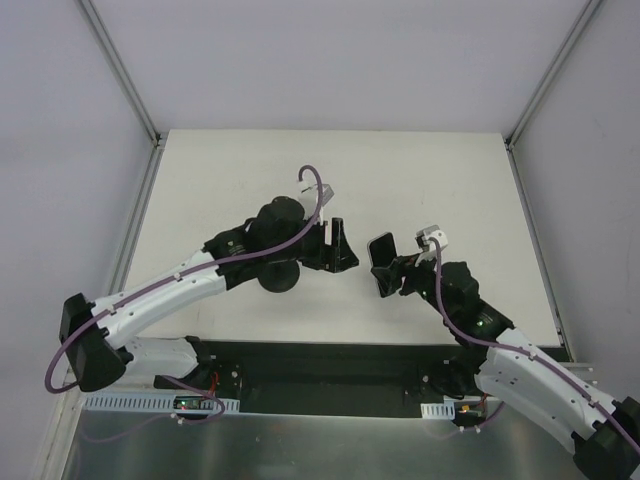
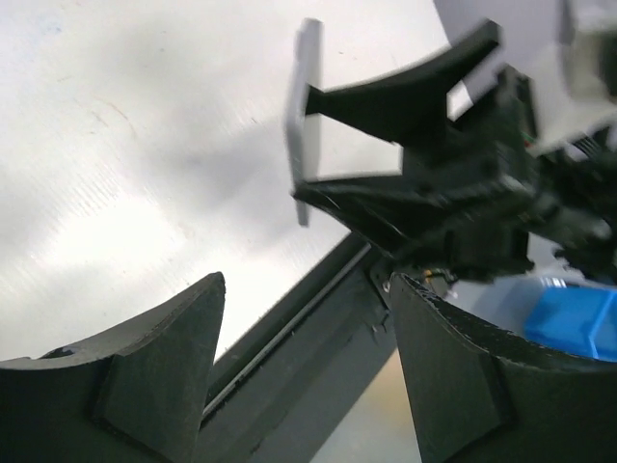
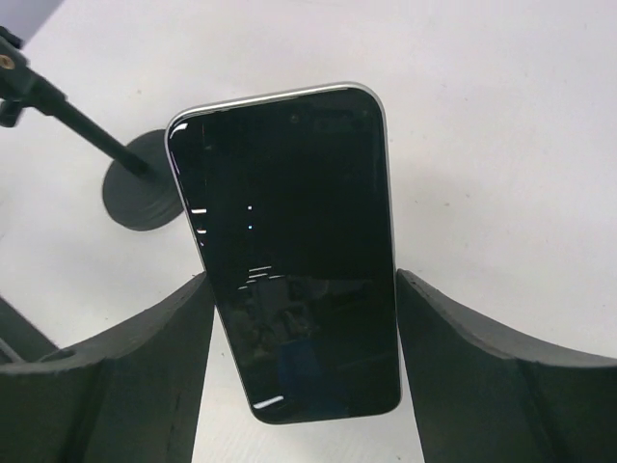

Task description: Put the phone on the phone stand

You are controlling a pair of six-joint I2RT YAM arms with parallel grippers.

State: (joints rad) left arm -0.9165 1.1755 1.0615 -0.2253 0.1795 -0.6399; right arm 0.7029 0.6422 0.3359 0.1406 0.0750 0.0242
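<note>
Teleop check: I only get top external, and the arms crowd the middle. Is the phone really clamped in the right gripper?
Observer: Yes. Right wrist shows the phone in the right gripper, both fingers against its long edges, dark screen towards that camera.
Operator: Other arm gripping anything?
Observer: No. Left wrist shows the left gripper open with nothing between its jaws. It looks at the phone edge-on.
</note>
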